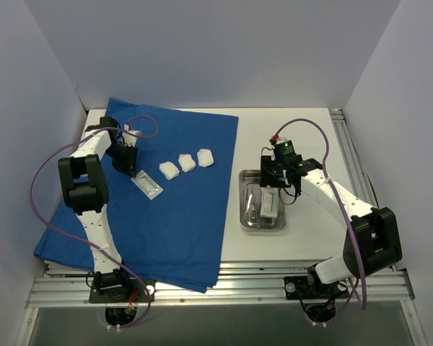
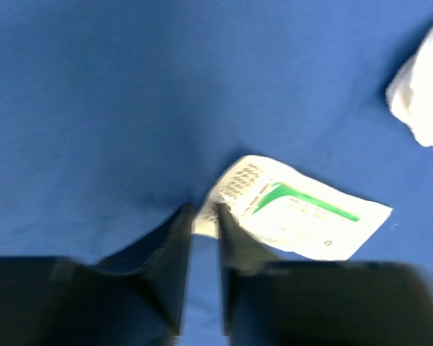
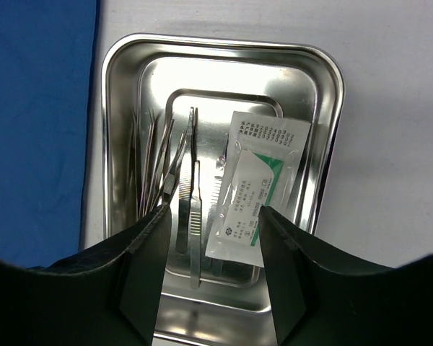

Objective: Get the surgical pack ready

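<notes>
I have the white counter [image 1: 289,130] under both arms, and the biggest piece of the pack, the royal-blue cloth sheet [image 1: 180,223], is spread flat beneath my left tool [image 1: 128,164] and runs out to the side of my right tool [image 3: 213,210] without reaching under it. The steel tray [image 3: 325,108] sits on bare counter directly below the right tool, just beside the sheet's edge but apart from it. That right tool hangs over the tray with its fingers [image 3: 144,267] partly open and nothing between them. Below its gap, on the right-hand finger's side, one packet lies in the tray, with a green band. One flat packet [image 2: 303,216] with a green stripe lies on the sheet ahead of the left tool, stretching off to its right. The left tool is narrowed to a thin slit, and the packet's near corner sits right at its fingertips [image 2: 184,216]. The wrist view is blurred, so I cannot tell whether that corner is pinched or only touched. Three white gauze pads [image 1: 187,163] lie in a row on the sheet to the right of the left tool, well apart from the tray. Thin metal instruments [image 3: 191,180] lie side by side in the tray, ahead of the right tool's left-hand finger.
</notes>
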Tool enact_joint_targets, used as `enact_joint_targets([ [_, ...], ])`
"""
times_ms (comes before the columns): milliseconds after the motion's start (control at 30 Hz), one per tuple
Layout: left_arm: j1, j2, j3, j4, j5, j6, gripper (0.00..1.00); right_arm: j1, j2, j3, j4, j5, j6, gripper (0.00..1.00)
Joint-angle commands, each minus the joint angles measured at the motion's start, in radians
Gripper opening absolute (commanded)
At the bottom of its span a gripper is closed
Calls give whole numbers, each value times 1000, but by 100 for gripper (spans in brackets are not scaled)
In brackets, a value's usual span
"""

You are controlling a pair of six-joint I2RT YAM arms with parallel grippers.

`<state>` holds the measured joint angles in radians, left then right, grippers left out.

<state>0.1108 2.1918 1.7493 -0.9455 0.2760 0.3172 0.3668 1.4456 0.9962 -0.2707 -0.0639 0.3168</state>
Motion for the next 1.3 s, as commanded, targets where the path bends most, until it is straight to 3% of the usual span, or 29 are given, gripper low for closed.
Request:
enact_joint_targets([
  [0,-3,-53,7,-33,66,16,24,11,-19,35,-16,32,15,48],
  [100,-3,-89,-4,-32,94,31,3,15,-17,44,-13,27,18,48],
  [433,-5,-184,-109,22,119,91,2,139,47,111,96,-17,8,47],
  [500,-5,-187,-108,39,68,74,17,197,73,139,110,-11,1,48],
  [533,-5,-178,-103,39,45,68,37,213,88,163,120,-4,1,48],
  [633,-10,-150,-80,14,22,43,58,262,162,208,139,3,1,48],
  [667,-13,-144,-82,14,11,39,60,273,179,217,139,7,1,48],
  [833,-36,-110,-112,42,-29,23,65,330,243,257,142,19,-2,48],
  [1267,-60,-55,-105,93,-8,31,62,354,262,216,215,-7,30,48],
])
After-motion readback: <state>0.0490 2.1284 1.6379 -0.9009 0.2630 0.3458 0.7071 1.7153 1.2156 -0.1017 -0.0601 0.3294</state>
